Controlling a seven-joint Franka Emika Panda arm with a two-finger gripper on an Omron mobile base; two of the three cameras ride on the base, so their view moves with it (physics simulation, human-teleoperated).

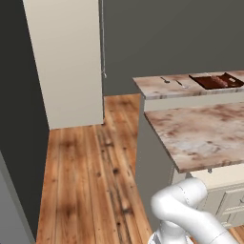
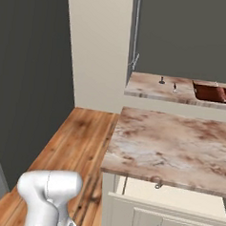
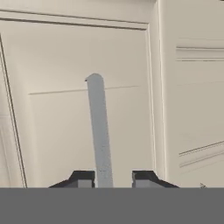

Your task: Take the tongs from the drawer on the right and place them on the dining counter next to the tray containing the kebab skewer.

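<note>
Currently the end effector [image 3: 113, 179] is held close to a cream cabinet front [image 3: 83, 109], its two dark fingertips [image 3: 83, 178] spread apart with a pale grey bar handle [image 3: 99, 131] running up between them. The fingertips do not appear to be pressed on the handle yet; contact cannot be confirmed.

The step in hand is judged to be opening the drawer further, so the tongs are presumably inside it; it already stands partly open, and a metal end, likely of the tongs, shows just under the counter edge. Whether this panel is the right-hand drawer cannot be told from the hand view.

For a good pull, the handle should be kept centred between the fingertips, the close made squarely on the bar, and the pull kept straight out from the panel so the bar is not levered sideways or slipped off.

The tray [image 1: 217, 81] lies on the dining table [image 1: 157, 86], toward its far end from the arm, with dark reddish contents that are too small to name. Two small utensils [image 1: 172, 82] lie beside the tray. Bare stone next to the tray is available for the later placement.
</note>
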